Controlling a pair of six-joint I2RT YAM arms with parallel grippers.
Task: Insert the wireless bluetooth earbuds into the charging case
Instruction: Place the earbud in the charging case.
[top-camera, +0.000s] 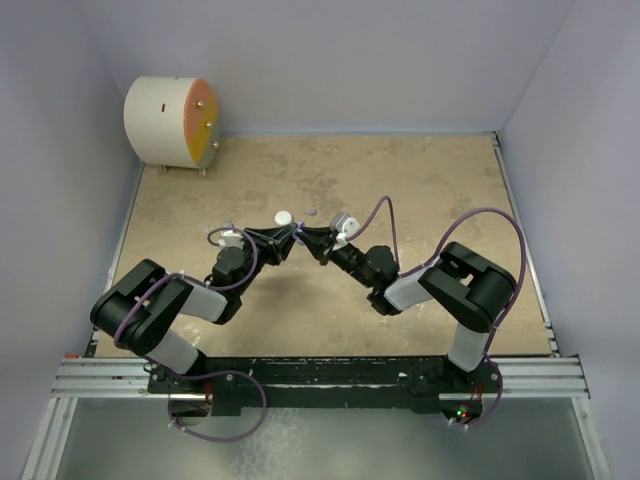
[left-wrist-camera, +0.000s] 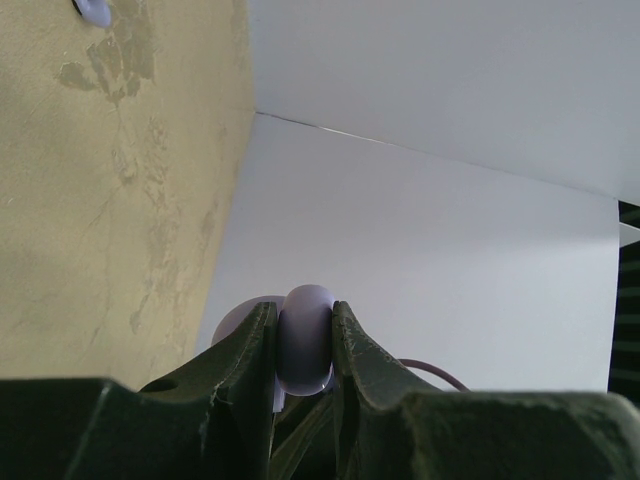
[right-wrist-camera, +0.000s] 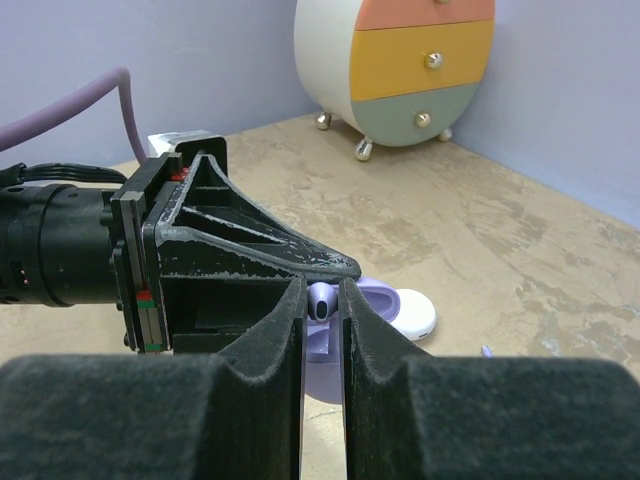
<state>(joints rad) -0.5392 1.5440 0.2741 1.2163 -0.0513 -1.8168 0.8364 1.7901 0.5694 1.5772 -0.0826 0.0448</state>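
Left gripper clenches the lilac case; right gripper pinches a bud just beside it, stem seemingly downward.

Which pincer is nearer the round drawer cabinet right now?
Left, narrowly. Both pincers meet mid-table; the left pincer sits on the drawer cabinet's side, the right pincer just beyond it.

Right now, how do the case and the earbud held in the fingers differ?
Size: the lilac case bulges past the left fingers; the lilac earbud is tiny between the right fingers. Look: the case is plain and round, the earbud has a dark spot. Both are lilac, clamped.
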